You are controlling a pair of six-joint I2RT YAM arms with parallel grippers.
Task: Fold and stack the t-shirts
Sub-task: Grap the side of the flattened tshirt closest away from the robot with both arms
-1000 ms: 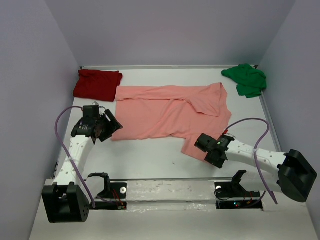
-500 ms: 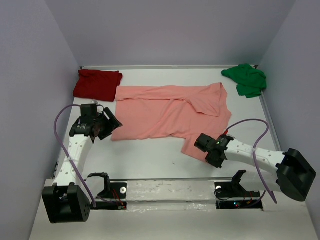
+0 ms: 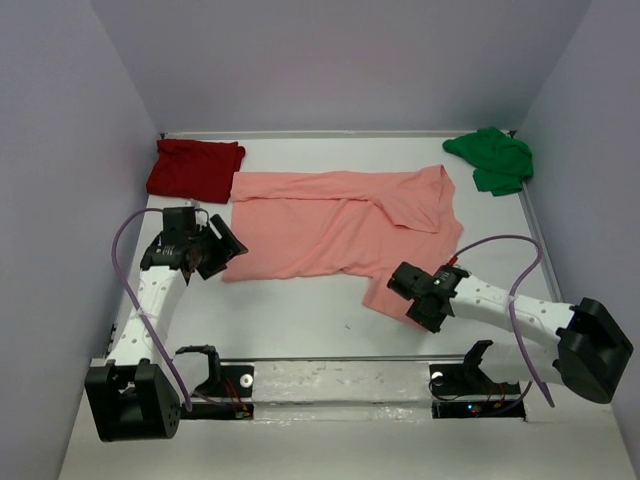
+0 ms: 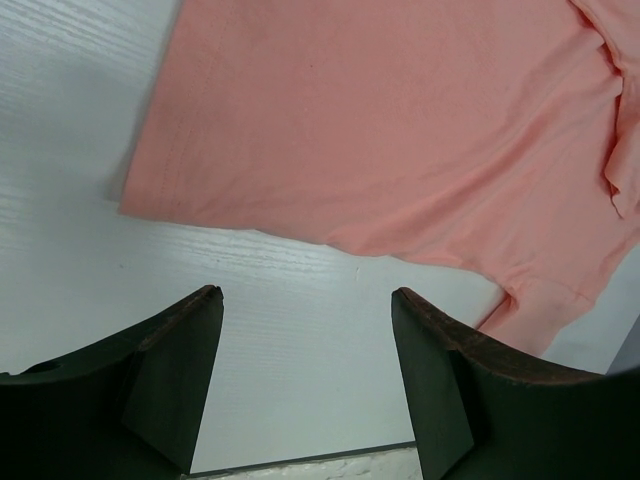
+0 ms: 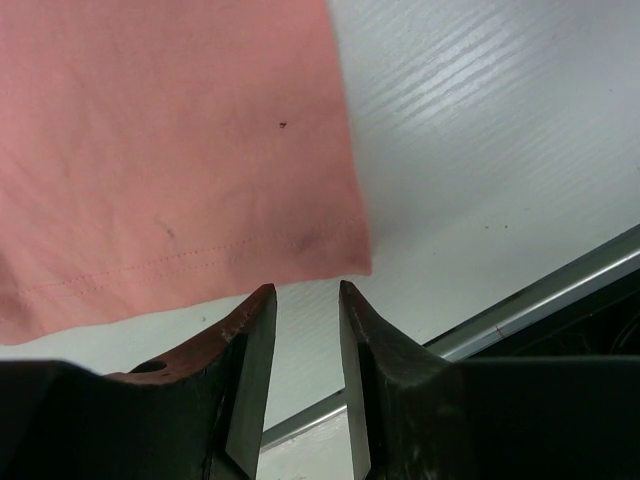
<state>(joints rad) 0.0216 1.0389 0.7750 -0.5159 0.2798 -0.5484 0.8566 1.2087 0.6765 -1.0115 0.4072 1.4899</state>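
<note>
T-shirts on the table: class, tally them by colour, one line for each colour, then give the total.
pink shirt: 1
red shirt: 1
green shirt: 1
Total: 3

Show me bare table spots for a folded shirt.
Bare table: the near strip between the pink shirt and the near edge; also the right side, in front of the green shirt. Crowded: the middle, and the back-left corner with the red shirt.

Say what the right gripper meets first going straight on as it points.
Likely the near hem corner of the salmon-pink t-shirt, ahead of the right gripper; depth is unclear, so bare table may come first.
</note>
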